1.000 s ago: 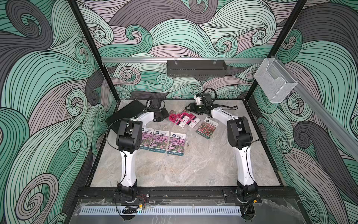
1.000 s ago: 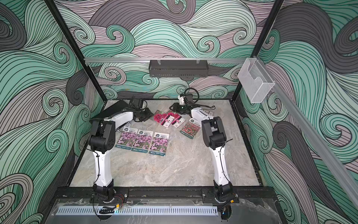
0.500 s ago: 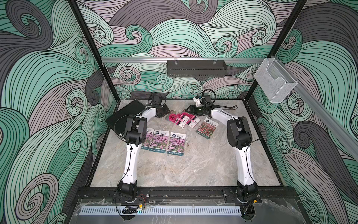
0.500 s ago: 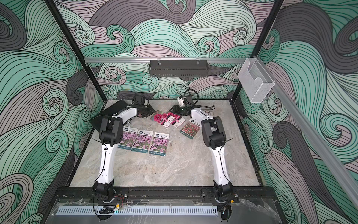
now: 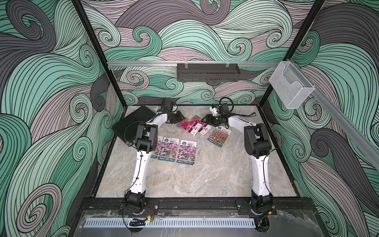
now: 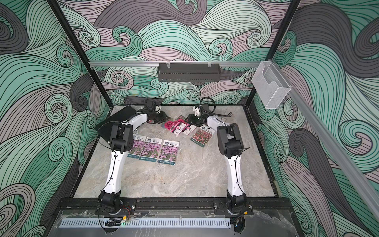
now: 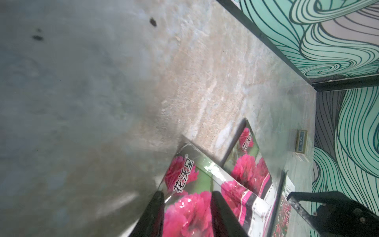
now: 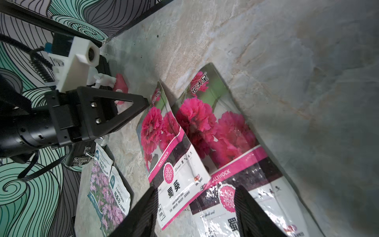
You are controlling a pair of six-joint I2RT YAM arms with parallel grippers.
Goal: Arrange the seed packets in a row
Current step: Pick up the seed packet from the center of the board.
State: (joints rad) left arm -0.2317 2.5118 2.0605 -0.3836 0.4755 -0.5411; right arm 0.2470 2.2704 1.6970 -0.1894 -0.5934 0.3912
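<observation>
Three purple-pink seed packets (image 5: 169, 148) lie side by side at the left; my left arm covers part of the leftmost. Two magenta-bloom packets (image 5: 187, 125) (image 8: 225, 143) overlap farther back, with the red-pink field packet (image 5: 219, 133) to their right. My left gripper (image 5: 178, 119) (image 7: 187, 205) is open, its fingers on either side of the left magenta packet's (image 7: 188, 215) top end. My right gripper (image 5: 206, 120) (image 8: 196, 199) is open over the label ends of both magenta packets, holding nothing.
A flat black case (image 5: 133, 123) leans in the back left corner. A small box (image 7: 301, 143) lies by the right wall. A small red thing (image 8: 121, 84) sits behind my left gripper (image 8: 144, 103). A black shelf (image 5: 208, 72) and a clear basket (image 5: 291, 86) hang on the walls.
My left arm has reached forward and swung its gripper right onto the left magenta packet's end. My right gripper has moved down and to the right and its jaws have widened.
</observation>
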